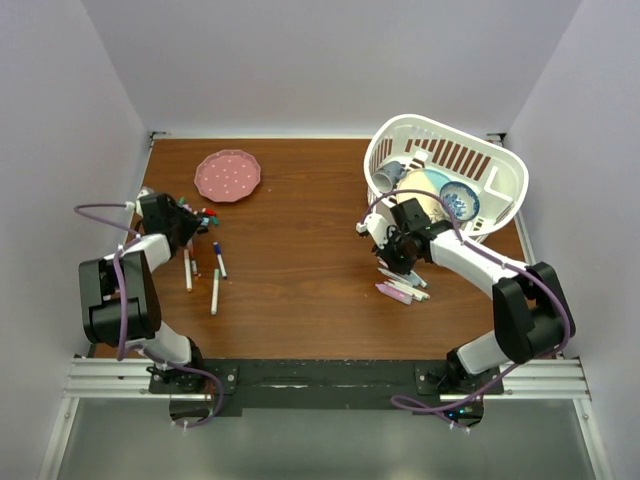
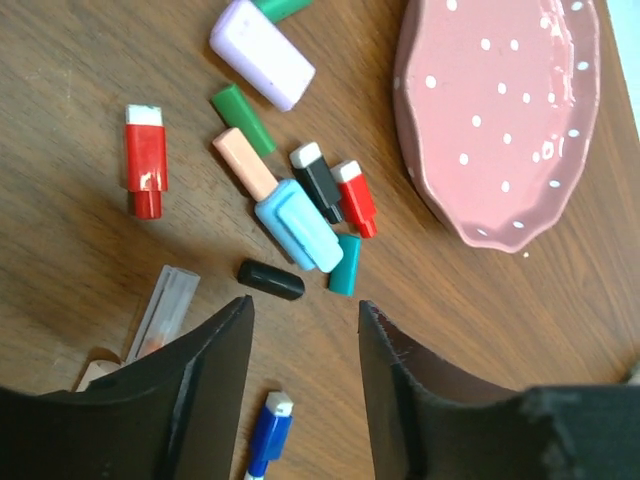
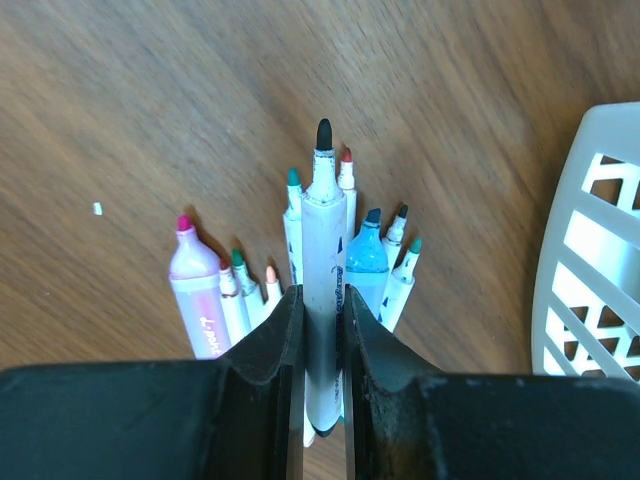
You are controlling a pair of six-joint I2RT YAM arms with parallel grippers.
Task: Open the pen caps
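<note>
Left wrist view: the left gripper [image 2: 305,320] hangs with its jaws parted and nothing between them, over a scatter of loose pen caps [image 2: 298,224] on the wooden table [image 2: 80,260]. The caps are red, green, peach, lilac, light blue and teal, with a black cap [image 2: 270,280] nearest the fingers, all beside a pink dotted plate [image 2: 500,120]. A blue-ended marker [image 2: 268,435] lies under the jaws. Across the table, near a white basket [image 3: 590,290], the right gripper [image 3: 322,300] clamps an uncapped black-tipped white marker [image 3: 323,230] above a cluster of uncapped markers [image 3: 230,300] lying side by side.
</note>
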